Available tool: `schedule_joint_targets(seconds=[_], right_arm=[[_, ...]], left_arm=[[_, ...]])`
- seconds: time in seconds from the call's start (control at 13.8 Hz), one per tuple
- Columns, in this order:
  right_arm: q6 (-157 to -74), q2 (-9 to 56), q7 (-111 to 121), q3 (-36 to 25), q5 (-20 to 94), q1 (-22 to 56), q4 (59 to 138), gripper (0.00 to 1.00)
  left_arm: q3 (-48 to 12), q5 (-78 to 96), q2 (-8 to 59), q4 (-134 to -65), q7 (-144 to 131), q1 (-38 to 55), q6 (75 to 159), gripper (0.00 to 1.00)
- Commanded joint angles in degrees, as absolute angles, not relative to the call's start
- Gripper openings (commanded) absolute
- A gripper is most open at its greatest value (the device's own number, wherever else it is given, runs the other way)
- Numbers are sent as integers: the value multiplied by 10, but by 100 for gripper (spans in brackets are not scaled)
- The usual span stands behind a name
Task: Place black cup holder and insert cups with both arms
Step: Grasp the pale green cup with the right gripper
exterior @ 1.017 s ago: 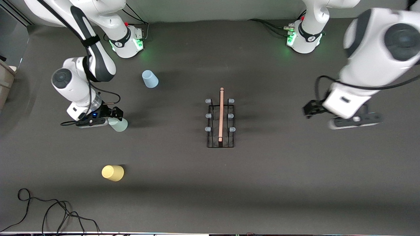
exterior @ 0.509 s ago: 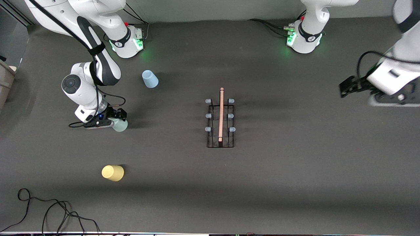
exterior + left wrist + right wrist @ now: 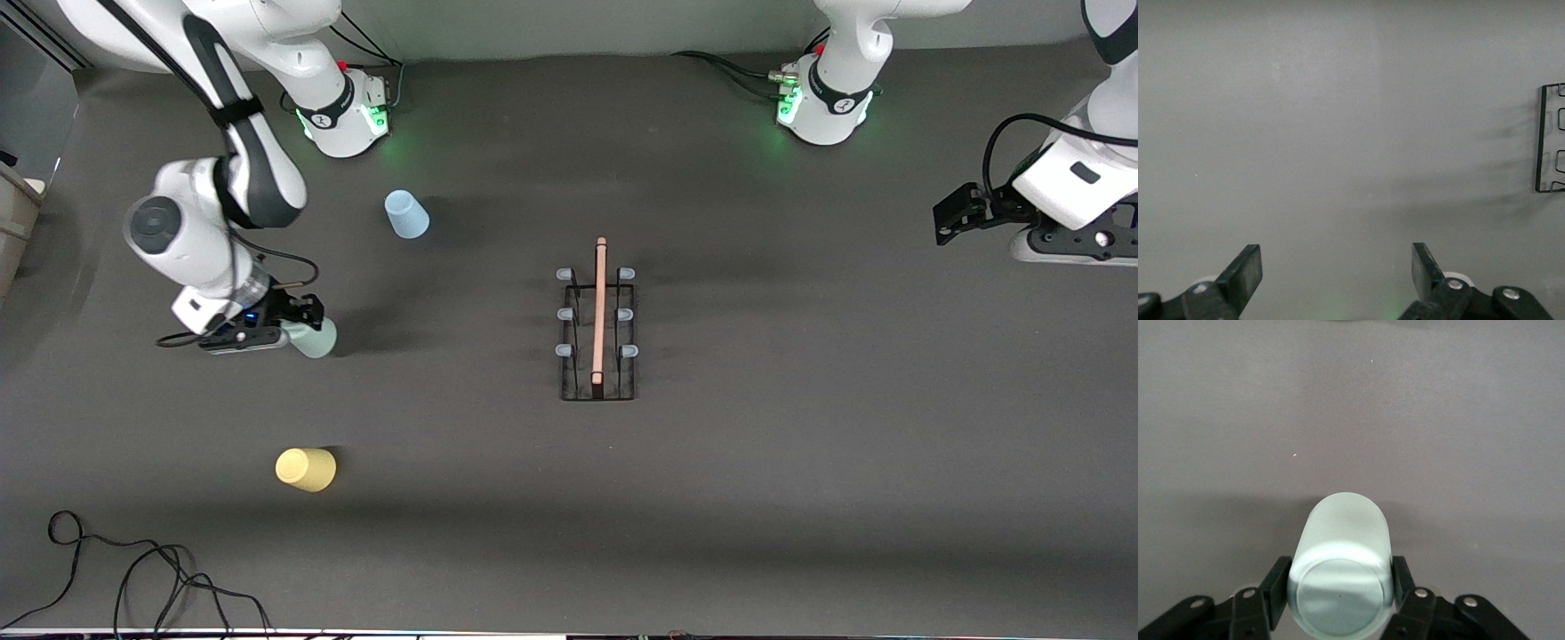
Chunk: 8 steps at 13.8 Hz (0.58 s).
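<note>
The black cup holder [image 3: 598, 342] stands mid-table with its wooden rod handle and pale-blue-capped pegs; its edge shows in the left wrist view [image 3: 1550, 137]. My right gripper [image 3: 300, 322] is shut on the mint green cup [image 3: 313, 338], toward the right arm's end of the table; in the right wrist view the cup [image 3: 1341, 577] sits between the fingers [image 3: 1276, 583]. The light blue cup [image 3: 406, 214] stands farther from the front camera, the yellow cup [image 3: 306, 468] nearer. My left gripper [image 3: 958, 213] is open and empty above bare table at the left arm's end; it shows in its wrist view [image 3: 1337, 270].
Loose black cables [image 3: 133, 578] lie at the table's front edge at the right arm's end. The arm bases [image 3: 342, 111] [image 3: 822, 107] stand along the back. Bare grey table lies between the cups and the holder.
My left arm has swung away from the holder toward its end of the table and risen. My right gripper, holding the mint cup, has shifted slightly.
</note>
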<state>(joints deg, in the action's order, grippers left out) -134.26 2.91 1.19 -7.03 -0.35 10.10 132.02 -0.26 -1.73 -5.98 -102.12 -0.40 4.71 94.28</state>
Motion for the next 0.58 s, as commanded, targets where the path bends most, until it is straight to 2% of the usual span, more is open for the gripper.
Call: schedule_joint_targets(seconds=[0.0,0.22,0.36,0.51], right_arm=[[-1170,-13,18,-73,-4,103,1206,5],[-1003,-9,9,-71,-4,104,1062,0],[-958,-11,-73,-62,-4,126,1023,0],[-938,-9,-221,-60,-4,195,998,0]], left_arm=[[-4,-21,-66,-1027,6,45,951,100],[-3,-19,-67,-1027,6,45,946,100],[-3,-19,-63,-1028,6,46,947,100],[-3,-14,-55,-1027,6,46,953,100]])
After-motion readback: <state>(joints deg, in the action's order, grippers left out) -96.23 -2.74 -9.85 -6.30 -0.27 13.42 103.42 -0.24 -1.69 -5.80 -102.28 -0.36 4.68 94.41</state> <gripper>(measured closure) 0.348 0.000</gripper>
